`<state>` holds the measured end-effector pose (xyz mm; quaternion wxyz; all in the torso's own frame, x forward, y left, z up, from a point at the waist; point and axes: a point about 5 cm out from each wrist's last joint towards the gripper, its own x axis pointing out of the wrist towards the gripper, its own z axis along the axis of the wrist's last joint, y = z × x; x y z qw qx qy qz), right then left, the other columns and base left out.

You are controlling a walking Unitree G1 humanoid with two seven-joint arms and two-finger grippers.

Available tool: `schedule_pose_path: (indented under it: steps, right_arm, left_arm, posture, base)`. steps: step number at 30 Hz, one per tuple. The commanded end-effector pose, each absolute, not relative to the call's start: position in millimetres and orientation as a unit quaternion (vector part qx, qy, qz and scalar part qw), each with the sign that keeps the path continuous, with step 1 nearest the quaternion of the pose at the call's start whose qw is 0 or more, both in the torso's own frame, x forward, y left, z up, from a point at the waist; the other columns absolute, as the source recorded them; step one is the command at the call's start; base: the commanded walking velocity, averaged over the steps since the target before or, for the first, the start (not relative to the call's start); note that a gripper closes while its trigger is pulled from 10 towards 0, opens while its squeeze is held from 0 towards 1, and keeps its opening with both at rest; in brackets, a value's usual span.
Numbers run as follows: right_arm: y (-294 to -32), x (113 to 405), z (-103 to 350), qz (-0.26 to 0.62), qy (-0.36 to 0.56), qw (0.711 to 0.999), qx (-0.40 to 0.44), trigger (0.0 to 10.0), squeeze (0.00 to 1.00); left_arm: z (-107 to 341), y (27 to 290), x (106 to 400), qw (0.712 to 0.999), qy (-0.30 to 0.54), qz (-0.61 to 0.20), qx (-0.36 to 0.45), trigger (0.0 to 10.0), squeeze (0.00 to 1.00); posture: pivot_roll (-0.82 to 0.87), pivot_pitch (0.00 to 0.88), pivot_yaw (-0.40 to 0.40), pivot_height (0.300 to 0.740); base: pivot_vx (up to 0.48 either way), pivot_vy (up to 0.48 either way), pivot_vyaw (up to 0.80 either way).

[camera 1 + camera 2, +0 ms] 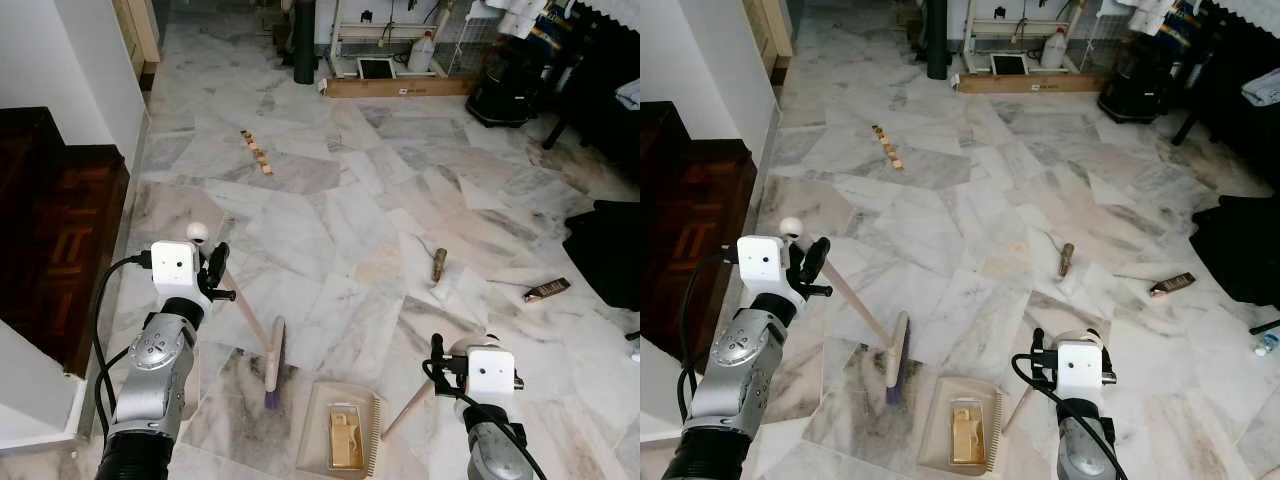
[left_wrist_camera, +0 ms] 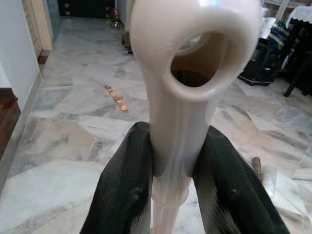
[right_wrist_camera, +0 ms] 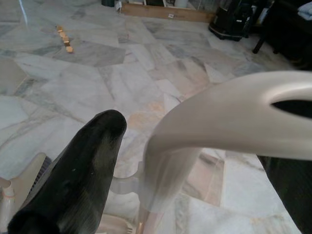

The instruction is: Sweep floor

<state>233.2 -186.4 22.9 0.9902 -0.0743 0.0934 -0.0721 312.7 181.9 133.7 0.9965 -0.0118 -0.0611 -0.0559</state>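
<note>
Marble floor (image 1: 330,230): left claw (image 2: 170,161) clamps broom (image 1: 273,362) handle, head down beside dustpan (image 1: 340,437); right claw (image 3: 161,161) is open around dustpan handle, open floor ahead.

Left gripper (image 1: 810,262) grips broom (image 1: 896,357) handle; dustpan (image 1: 940,430) holding a tan block (image 1: 966,433) lies right of the bristles.

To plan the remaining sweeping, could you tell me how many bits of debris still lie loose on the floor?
About 6: a row of small blocks far ahead, a brown stick mid-floor, and a brown wrapper to its right. More may lie hidden.
</note>
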Motion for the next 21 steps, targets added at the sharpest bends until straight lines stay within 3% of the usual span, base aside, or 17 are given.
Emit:
schedule_pose_path:
  steps: [1, 2, 3, 4, 5, 6, 7, 8, 9, 10, 11, 13, 14, 15, 21]
  right_arm:
    - [-188.2, 231.0, 18.4, -0.073, 0.102, 0.989, -0.074, 0.9, 0.0]
    - [-188.0, 231.6, 18.1, -0.073, 0.102, 0.989, -0.074, 0.9, 0.0]
    - [-187.6, 232.6, 17.7, -0.071, 0.101, 0.99, -0.074, 0.0, 0.0]
    - [-187.3, 233.2, 17.6, -0.071, 0.101, 0.99, -0.074, 0.4, 0.0]
    - [-187.2, 233.4, 17.4, -0.071, 0.102, 0.989, -0.074, 1.5, 0.0]
    - [-187.2, 233.5, 17.2, -0.071, 0.102, 0.989, -0.075, 1.5, 0.0]
    - [-187.3, 233.7, 16.9, -0.072, 0.101, 0.99, -0.074, 3.4, 0.0]
    - [-187.3, 233.7, 16.9, -0.072, 0.101, 0.99, -0.074, 3.4, 0.0]
    - [-187.4, 233.7, 16.6, -0.072, 0.101, 0.989, -0.075, 4.4, 0.0]
    - [-187.5, 233.8, 16.4, -0.072, 0.101, 0.989, -0.075, 4.4, 0.0]
    - [-187.6, 233.7, 16.2, -0.072, 0.102, 0.989, -0.075, 9.8, 0.0]
    - [-188.0, 233.7, 15.4, -0.072, 0.103, 0.989, -0.076, 10.0, 0.0]
    - [-188.0, 233.8, 15.2, -0.072, 0.103, 0.989, -0.076, 8.0, 0.0]
    - [-187.8, 234.1, 15.1, -0.07, 0.102, 0.989, -0.075, 0.0, 0.0]
    - [-187.3, 234.7, 14.7, -0.068, 0.099, 0.99, -0.073, 0.0, 0.0]
  left_arm:
    - [138.1, 179.2, 313.4, 0.995, -0.081, -0.061, -0.008, 10.0, 0.0]
    - [138.0, 179.2, 313.4, 0.995, -0.08, -0.061, -0.008, 10.0, 0.0]
    - [137.8, 179.2, 313.3, 0.995, -0.08, -0.062, -0.007, 10.0, 0.0]
    - [137.7, 179.1, 313.3, 0.995, -0.08, -0.062, -0.007, 10.0, 0.0]
    - [137.7, 179.1, 313.3, 0.995, -0.08, -0.062, -0.008, 10.0, 0.0]
    - [137.7, 179.1, 313.3, 0.995, -0.08, -0.062, -0.008, 10.0, 0.0]
    - [137.8, 178.9, 313.1, 0.995, -0.08, -0.063, -0.008, 10.0, 0.0]
    - [137.8, 178.9, 313.1, 0.995, -0.08, -0.063, -0.008, 10.0, 0.0]
    - [137.6, 178.7, 313.0, 0.995, -0.079, -0.063, -0.008, 10.0, 0.0]
    - [137.5, 178.5, 312.9, 0.995, -0.079, -0.063, -0.008, 10.0, 0.0]
    - [137.6, 178.4, 312.9, 0.995, -0.079, -0.063, -0.008, 10.0, 0.0]
    - [137.4, 178.2, 312.8, 0.995, -0.079, -0.064, -0.008, 10.0, 0.0]
    - [137.3, 178.2, 312.9, 0.995, -0.079, -0.064, -0.008, 10.0, 0.0]
    - [137.1, 178.4, 312.9, 0.995, -0.079, -0.063, -0.008, 10.0, 0.0]
    - [136.4, 178.4, 312.7, 0.995, -0.078, -0.064, -0.008, 10.0, 0.0]
  posture:
    - [0.14, 0.114, -0.075, 0.74]
    - [0.14, 0.114, -0.075, 0.74]
    - [0.14, 0.114, -0.075, 0.74]
    - [0.14, 0.114, -0.075, 0.74]
    - [0.14, 0.114, -0.075, 0.74]
    - [0.14, 0.114, -0.075, 0.74]
    - [0.15, 0.116, -0.074, 0.74]
    - [0.15, 0.116, -0.074, 0.74]
    - [0.15, 0.116, -0.074, 0.74]
    - [0.15, 0.116, -0.074, 0.74]
    - [0.15, 0.117, -0.074, 0.74]
    - [0.15, 0.116, -0.074, 0.74]
    - [0.15, 0.116, -0.074, 0.74]
    - [0.15, 0.116, -0.074, 0.74]
    - [0.15, 0.116, -0.074, 0.74]
  base:
    - [0.0, 0.0, 0.0]
    - [0.0, 0.0, 0.0]
    - [0.0, 0.0, 0.0]
    - [0.0, 0.0, 0.0]
    - [0.0, 0.0, 0.0]
    - [0.0, 0.0, 0.0]
    - [0.0, 0.0, 0.0]
    - [0.0, 0.0, 0.0]
    - [0.0, 0.0, 0.0]
    - [0.0, 0.0, 0.0]
    - [0.0, 0.0, 0.0]
    - [0.0, 0.0, 0.0]
    - [0.0, 0.0, 0.0]
    - [0.0, 0.0, 0.0]
    - [0.0, 0.0, 0.0]
